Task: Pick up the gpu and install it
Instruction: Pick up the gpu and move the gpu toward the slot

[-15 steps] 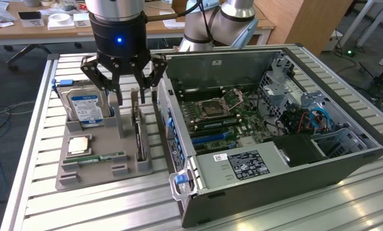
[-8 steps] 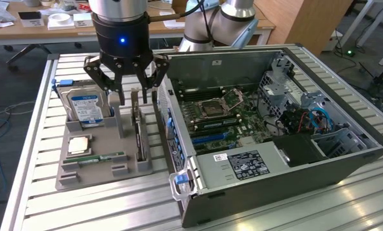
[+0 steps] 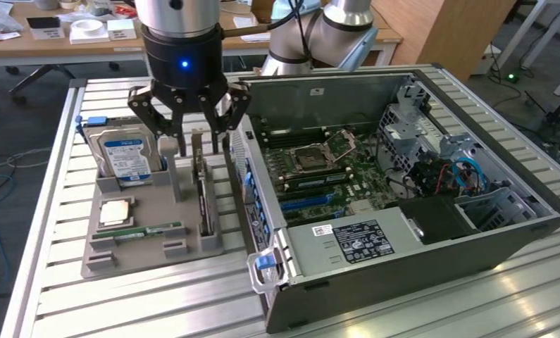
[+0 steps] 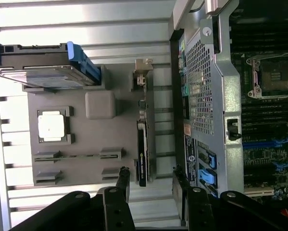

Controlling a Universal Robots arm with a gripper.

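Black fingered tool (image 3: 193, 134) is shown open and empty above the thin, flat, dark-faced gpu (image 3: 204, 201), which is seated on edge in a grey slotted holder (image 3: 153, 243). Neither pickup nor installation in the open black computer case (image 3: 374, 282) is done.

A silver slatted aluminium table (image 3: 148, 303) carries a grey moulded parts tray (image 3: 139, 248) beside an open dark metal computer case (image 3: 402, 282). The tray holds an upright blue-labelled silver hard drive (image 3: 127, 156), a square silver processor (image 3: 116, 210) and a narrow green memory stick (image 3: 150, 230).
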